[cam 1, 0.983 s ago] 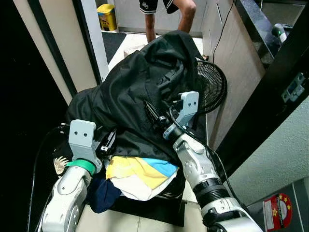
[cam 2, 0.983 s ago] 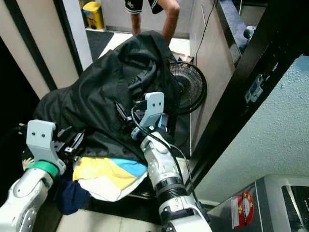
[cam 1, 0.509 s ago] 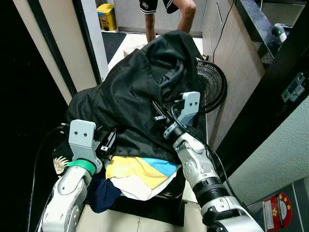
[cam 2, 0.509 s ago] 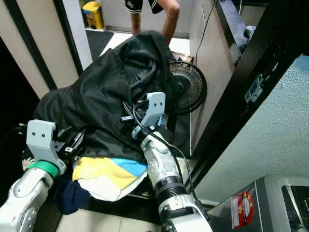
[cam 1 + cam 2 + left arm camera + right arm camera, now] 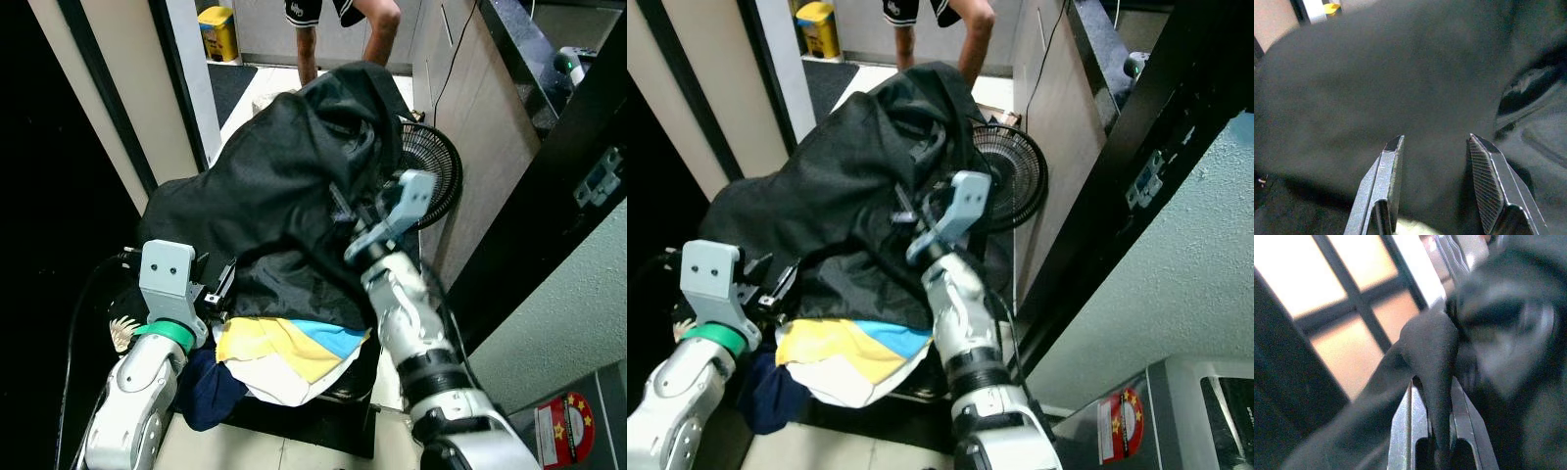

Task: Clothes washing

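1. Since a second ago the right gripper has lifted up and toward the fan, and the black jacket has risen with it, its fabric pulled smoother than before.
2. That gripper is clenched on a fold of the black jacket; in the right wrist view the dark cloth runs down between the two closed fingers.
3. The jacket drapes as a tall mound over the laundry pile, its top reaching toward the tiled floor beyond.
4. The left gripper sits at the jacket's lower edge on the robot's left, fingers spread apart with the dark fabric just ahead of them, gripping nothing.
5. Under the jacket's near edge lies a yellow, blue and white garment, with a dark navy garment beside it toward the left arm.
6. A black floor fan stands just beyond the right gripper, against the beige cabinet.
7. A person's legs show at the far end of the floor, near a yellow bin.
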`<state>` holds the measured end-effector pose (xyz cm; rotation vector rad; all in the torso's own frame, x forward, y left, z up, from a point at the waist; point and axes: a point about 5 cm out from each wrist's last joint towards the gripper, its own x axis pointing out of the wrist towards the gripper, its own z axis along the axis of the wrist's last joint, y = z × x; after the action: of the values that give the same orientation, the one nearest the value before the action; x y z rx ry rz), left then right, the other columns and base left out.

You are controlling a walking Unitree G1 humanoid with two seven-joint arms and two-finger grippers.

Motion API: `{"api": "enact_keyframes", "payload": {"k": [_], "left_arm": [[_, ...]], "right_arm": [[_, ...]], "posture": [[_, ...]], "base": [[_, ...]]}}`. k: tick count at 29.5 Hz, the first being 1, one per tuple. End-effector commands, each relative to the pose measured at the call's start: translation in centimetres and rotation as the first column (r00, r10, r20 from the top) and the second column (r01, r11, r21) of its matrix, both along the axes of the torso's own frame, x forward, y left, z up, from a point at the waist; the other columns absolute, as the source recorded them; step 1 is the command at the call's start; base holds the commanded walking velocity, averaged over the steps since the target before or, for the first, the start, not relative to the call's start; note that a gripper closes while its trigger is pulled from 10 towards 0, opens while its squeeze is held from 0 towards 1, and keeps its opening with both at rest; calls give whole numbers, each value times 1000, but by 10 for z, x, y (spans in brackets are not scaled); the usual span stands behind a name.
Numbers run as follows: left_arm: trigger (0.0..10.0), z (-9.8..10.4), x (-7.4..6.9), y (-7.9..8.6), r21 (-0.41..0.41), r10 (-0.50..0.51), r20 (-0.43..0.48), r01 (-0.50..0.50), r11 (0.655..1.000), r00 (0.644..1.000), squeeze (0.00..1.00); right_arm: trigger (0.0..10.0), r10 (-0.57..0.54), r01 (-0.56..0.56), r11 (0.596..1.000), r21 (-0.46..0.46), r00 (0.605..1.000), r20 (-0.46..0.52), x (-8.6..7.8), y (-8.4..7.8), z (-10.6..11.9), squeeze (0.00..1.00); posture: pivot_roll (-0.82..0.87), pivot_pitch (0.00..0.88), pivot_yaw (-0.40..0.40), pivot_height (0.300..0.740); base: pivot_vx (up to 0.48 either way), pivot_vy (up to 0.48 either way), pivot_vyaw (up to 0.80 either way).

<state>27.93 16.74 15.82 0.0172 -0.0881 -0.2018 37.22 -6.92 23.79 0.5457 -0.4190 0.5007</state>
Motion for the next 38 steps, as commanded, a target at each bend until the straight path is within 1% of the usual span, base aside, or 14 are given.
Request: {"api": "enact_keyframes", "payload": {"k": [1,2,3,4,5,6,8,9,11,14,16,17,25,38], "left_arm": [[10000,-1,2,3,-9,10,-5,-10,1000,1000,0],[10000,-1,3,3,-11,9,-2,-9,1000,1000,0],[10000,-1,3,3,-11,9,-2,-9,1000,1000,0],[10000,0,4,2,-11,6,2,-6,1000,1000,0],[10000,0,4,2,-11,6,2,-6,1000,1000,0],[10000,0,5,2,-10,3,4,-3,1000,1000,0],[10000,0,5,2,-10,3,4,-3,1000,1000,0],[10000,-1,5,2,-8,1,6,-1,1000,1000,0],[10000,-1,5,1,-5,-3,7,3,1000,1000,0],[10000,0,5,0,9,-19,11,19,1000,1000,0],[10000,0,5,-2,20,-36,9,35,999,999,0],[10000,0,6,-4,26,-46,8,45,999,999,0],[10000,0,4,-8,62,-78,6,77,995,997,0],[10000,3,1,-5,84,-69,13,68,994,998,0]], "right_arm": [[0,-85,79,995,56,990,112,3,-28,44,0],[0,-138,128,989,68,976,167,4,-46,64,0],[0,-138,128,989,68,976,167,4,-46,64,0],[0,-187,173,981,86,962,199,3,-64,78,0],[0,-187,173,981,86,962,199,3,-64,78,0],[0,-219,203,974,97,952,212,3,-76,83,0],[0,-219,203,974,97,952,212,3,-76,83,0],[0,-234,217,971,100,949,211,2,-82,82,0],[0,-235,223,971,84,952,195,1,-84,73,0],[0,-190,191,982,1,975,116,-9,-68,39,0],[6078,-184,186,982,-38,981,59,-17,-57,19,0],[10000,-185,186,981,-58,982,29,-19,-54,10,0],[10000,-178,170,979,-110,982,-64,-26,-56,-22,0],[10000,-220,209,973,-102,968,-116,-34,-66,-33,0]], "posture": [[108,56,67,740],[104,49,66,740],[104,49,66,740],[101,42,67,740],[101,42,67,740],[100,35,68,740],[100,35,68,740],[99,29,68,740],[100,22,70,740],[99,12,74,740],[98,8,76,740],[98,8,76,740],[104,19,73,740],[117,29,74,740]], "base": [[0,0,0],[0,0,0],[0,0,0],[0,0,0],[0,0,0],[0,0,0],[0,0,0],[0,0,0],[0,0,0],[0,0,0],[0,0,0],[0,0,0],[0,0,-100],[0,0,-800]]}}
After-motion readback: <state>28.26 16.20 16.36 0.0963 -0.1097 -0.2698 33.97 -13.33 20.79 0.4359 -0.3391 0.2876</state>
